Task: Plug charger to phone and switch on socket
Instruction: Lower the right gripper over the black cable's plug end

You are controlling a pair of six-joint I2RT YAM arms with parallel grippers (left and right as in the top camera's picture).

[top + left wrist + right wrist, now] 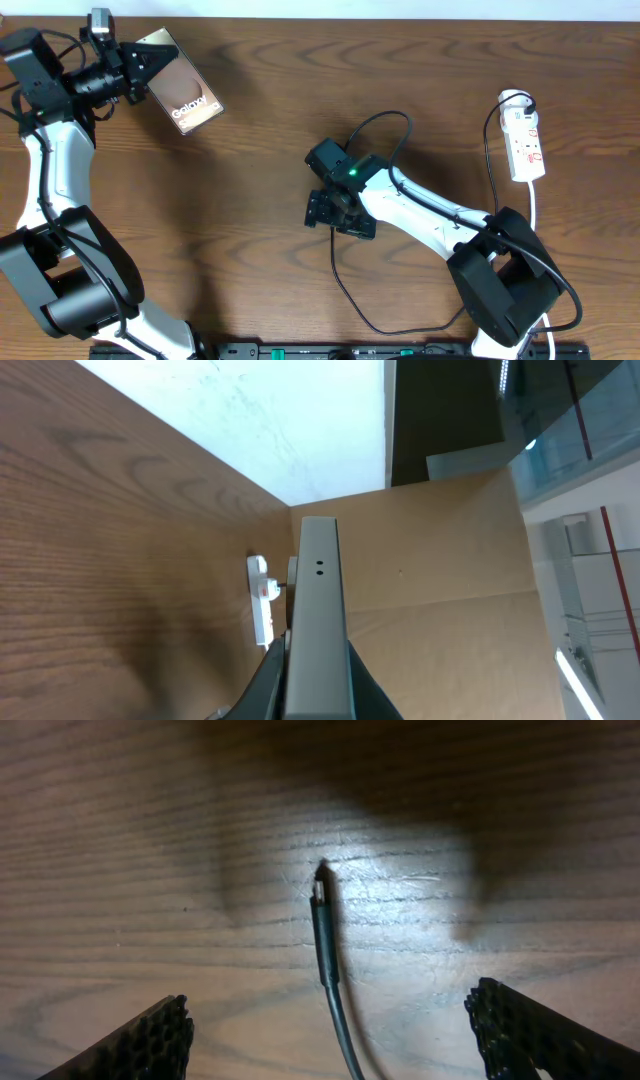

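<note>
Within the spread right hand (332, 1020), the charger (324, 935) lies seemingly untouched, centred.

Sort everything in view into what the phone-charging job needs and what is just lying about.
Job: phone, gripped by the left pincer; charger tip on the table, under the open right pincer; socket strip.
Lying about: brown board beyond the table; black rail at the table's near edge.

Charger (324, 935) between phone (183, 90) and socket (526, 145)
</note>
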